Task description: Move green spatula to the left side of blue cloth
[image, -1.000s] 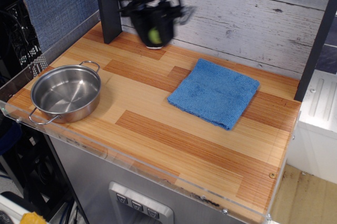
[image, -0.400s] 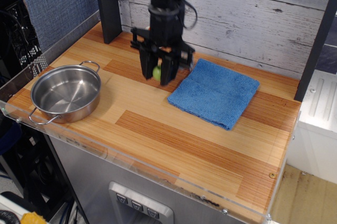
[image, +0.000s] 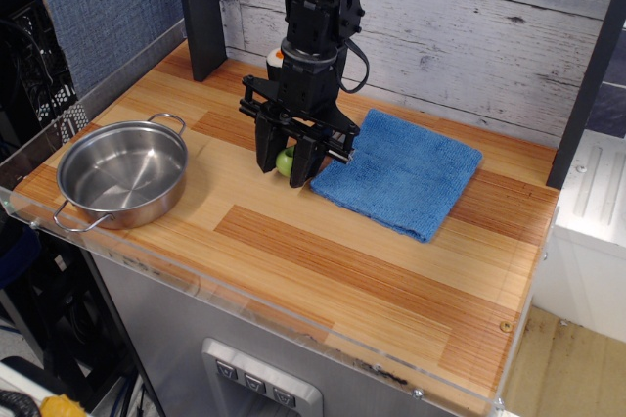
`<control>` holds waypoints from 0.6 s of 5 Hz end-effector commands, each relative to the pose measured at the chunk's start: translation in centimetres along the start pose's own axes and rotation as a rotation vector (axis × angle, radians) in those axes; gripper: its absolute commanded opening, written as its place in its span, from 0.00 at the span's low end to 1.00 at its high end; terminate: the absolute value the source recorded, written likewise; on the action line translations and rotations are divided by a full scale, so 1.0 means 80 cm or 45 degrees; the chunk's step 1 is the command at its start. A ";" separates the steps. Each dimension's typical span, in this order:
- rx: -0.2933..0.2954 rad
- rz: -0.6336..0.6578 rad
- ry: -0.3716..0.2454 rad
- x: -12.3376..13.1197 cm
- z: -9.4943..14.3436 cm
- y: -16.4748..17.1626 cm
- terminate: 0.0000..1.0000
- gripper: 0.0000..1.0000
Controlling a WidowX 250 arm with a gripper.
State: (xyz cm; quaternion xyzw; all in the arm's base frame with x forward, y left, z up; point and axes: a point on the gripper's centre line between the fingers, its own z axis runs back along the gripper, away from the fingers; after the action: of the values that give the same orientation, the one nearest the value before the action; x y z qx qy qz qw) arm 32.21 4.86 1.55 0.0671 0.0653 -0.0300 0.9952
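Two dark fingers (image: pixel 266 151) of the pincer (image: pixel 285 164) are pointed straight down and are pinched on the green spatula (image: pixel 285 161), of which only a lime-green part is seen between them. The grey blade is hidden by the pincer body. Whether the spatula touches the worktop (image: pixel 323 260) cannot be told; the fingertips are held close above or on the wood.

The blue cloth (image: pixel 399 172) is laid flat just beside the pincer, at its 3 o'clock, with the cloth's nearest corner almost under the right-hand fingertip. The spatula is thus placed at the 9 o'clock edge of the cloth.

A steel pan (image: pixel 122 174) with two loop handles is set well apart from the pincer, at its 9 o'clock, near the worktop's edge. A dark upright post (image: pixel 200 12) is fixed at 11 o'clock from the pincer, against the whitewashed plank wall (image: pixel 469 25), which is run along the 12 o'clock side of the worktop.
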 end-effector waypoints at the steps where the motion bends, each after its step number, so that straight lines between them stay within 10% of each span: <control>1: 0.002 0.065 -0.006 -0.014 0.017 0.052 0.00 0.00; 3: -0.020 0.044 0.004 -0.015 0.015 0.050 0.00 0.00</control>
State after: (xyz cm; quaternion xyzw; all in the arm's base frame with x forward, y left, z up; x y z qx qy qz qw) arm 31.65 7.63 1.94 0.0554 0.0865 -0.0114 0.9946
